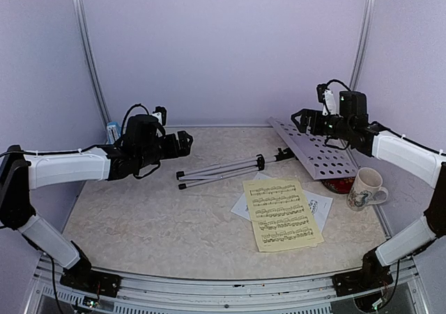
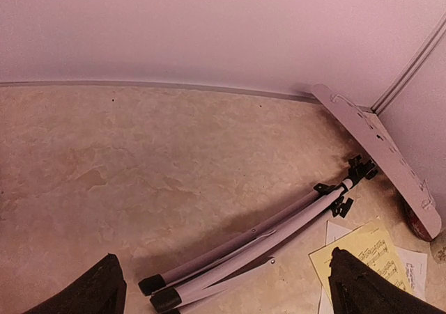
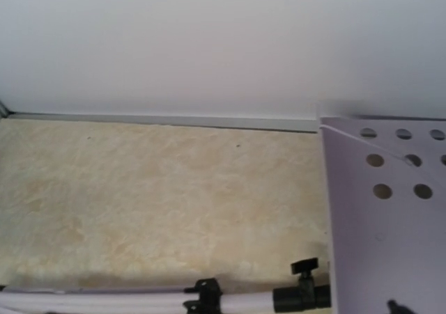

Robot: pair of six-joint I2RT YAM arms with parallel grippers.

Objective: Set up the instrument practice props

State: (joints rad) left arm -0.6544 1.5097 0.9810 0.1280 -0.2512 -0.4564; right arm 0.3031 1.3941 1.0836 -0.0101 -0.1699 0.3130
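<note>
Over the counter's left half, my left pincer [image 1: 183,142] hung with fingers apart and empty, beside the folded legs of the music stand [image 1: 219,169], which lay on its side toward the far edge. My right pincer [image 1: 300,119], likewise spread, hovered above its perforated desk [image 1: 313,148] near the far-right corner. Raising it cleanly, I judged, meant pinching the pole while steadying the desk. The yellow sheet [image 1: 282,213] overlapped the white sheet [image 1: 322,207] mid-counter. The mug [image 1: 364,189] and red disc [image 1: 340,185] crowded the right edge, and the metronome [image 1: 111,129] sat half hidden far-left.
</note>
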